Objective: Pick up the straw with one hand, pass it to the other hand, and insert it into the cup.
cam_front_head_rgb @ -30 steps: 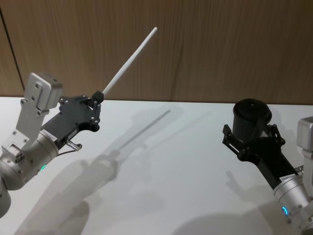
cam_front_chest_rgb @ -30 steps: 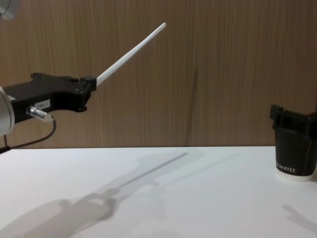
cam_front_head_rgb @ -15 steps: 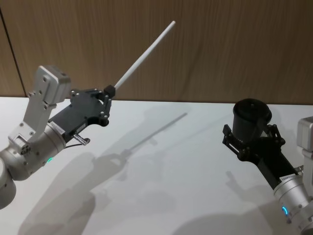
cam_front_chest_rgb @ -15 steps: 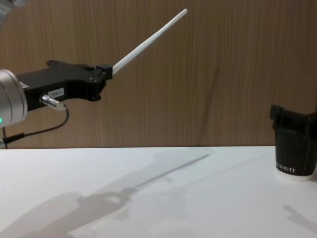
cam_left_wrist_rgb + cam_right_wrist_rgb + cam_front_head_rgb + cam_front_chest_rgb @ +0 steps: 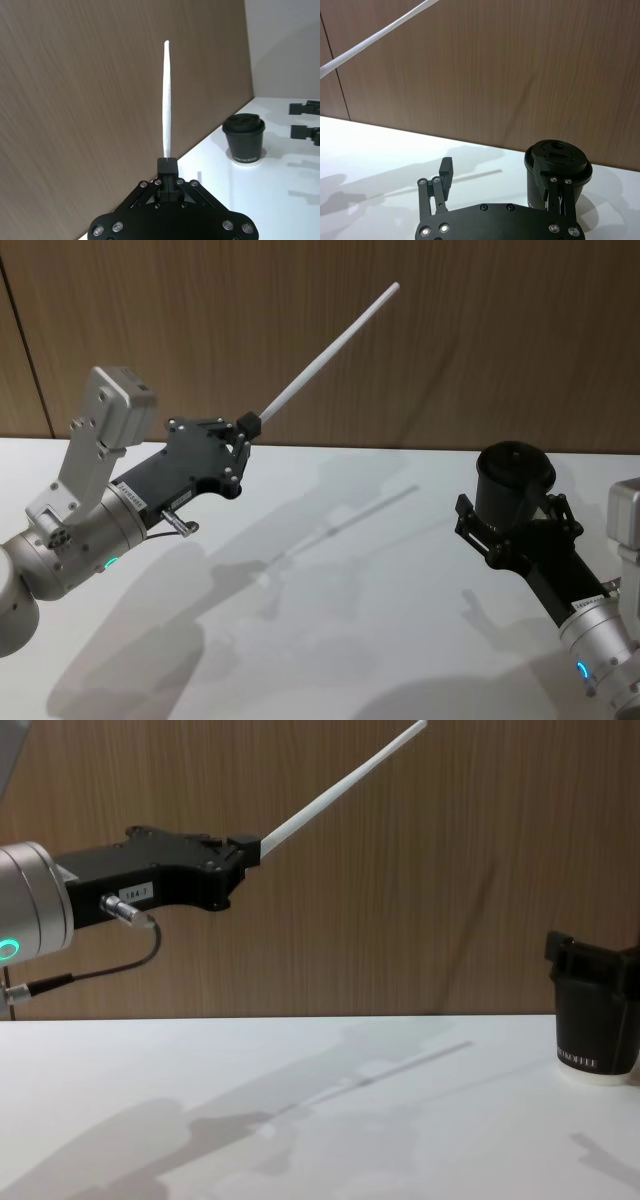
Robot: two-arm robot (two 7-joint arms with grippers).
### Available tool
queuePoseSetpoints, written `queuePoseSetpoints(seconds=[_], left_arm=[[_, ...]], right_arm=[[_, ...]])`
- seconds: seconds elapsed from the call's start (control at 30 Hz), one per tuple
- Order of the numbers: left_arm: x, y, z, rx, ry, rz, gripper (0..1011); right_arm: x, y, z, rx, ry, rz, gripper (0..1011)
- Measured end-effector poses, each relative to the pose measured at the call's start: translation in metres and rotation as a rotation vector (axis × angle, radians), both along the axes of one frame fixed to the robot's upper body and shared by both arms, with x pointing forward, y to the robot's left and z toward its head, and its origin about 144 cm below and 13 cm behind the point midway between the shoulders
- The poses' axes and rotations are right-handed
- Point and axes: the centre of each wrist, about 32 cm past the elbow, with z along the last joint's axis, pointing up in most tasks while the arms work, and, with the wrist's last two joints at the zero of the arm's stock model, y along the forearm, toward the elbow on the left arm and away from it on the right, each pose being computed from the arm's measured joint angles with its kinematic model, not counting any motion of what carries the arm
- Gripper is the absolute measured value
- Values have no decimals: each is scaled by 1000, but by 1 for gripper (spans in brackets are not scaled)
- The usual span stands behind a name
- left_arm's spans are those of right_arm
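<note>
My left gripper [image 5: 248, 425] is shut on the lower end of the long white straw [image 5: 325, 352], high above the table's left half. The straw slants up and to the right against the wood wall, also seen as the straw [image 5: 340, 788] from the chest and the straw [image 5: 166, 100] from the left wrist. The black lidded cup [image 5: 513, 478] stands on the table at the right. My right gripper [image 5: 512, 508] is open just in front of the cup, one finger [image 5: 549, 186] overlapping the cup [image 5: 560, 160]; I cannot tell whether it touches.
The white table [image 5: 350, 620] stretches between the two arms, crossed by the shadows of the left arm and straw. A brown wood-panelled wall [image 5: 480, 340] stands right behind the table's far edge.
My left arm has carried the straw up and to the right, closer to the cup. The right gripper and the cup have stayed put.
</note>
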Motion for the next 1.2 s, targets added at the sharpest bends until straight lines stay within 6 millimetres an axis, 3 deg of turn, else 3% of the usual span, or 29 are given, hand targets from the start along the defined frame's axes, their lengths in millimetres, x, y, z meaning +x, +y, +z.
queuePoseSetpoints(seconds=[1.2], left_arm=[[-3,8,10,-26,6,-116,0]], right_arm=[[0,0,0,0,0,0,1001]])
